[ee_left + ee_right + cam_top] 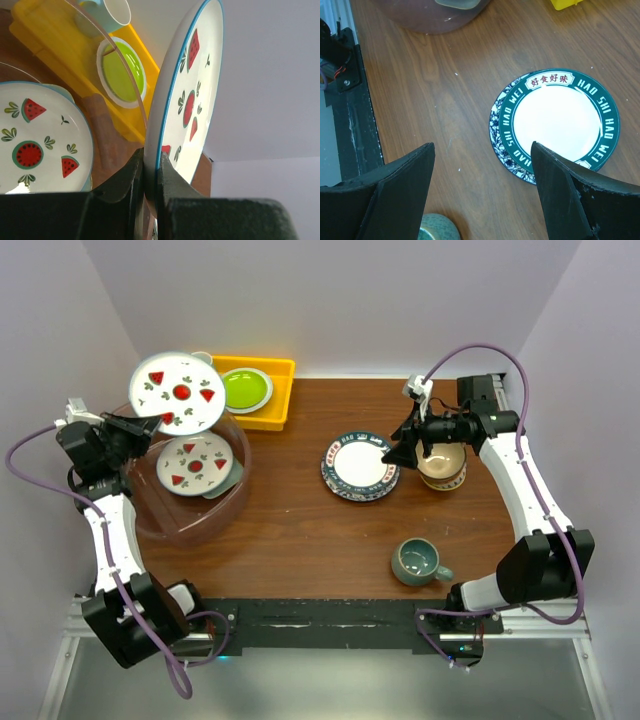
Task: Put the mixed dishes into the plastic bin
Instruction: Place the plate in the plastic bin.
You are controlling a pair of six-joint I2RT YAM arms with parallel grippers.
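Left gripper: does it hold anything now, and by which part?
Yes. The left gripper pinches the watermelon plate by its rim. The right gripper is open and holds nothing.

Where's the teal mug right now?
In the top view the teal mug stands upright on the near right part of the table, apart from the stacked plates farther back, and close to the front edge.

Left gripper (148,426) pinches rim of watermelon plate (178,390), held tilted above far edge of plastic bin (165,520). Second watermelon plate (195,462) inside bin. Blue-rimmed plates (358,466), cream bowl (442,466), teal mug (418,561) well right of bin.
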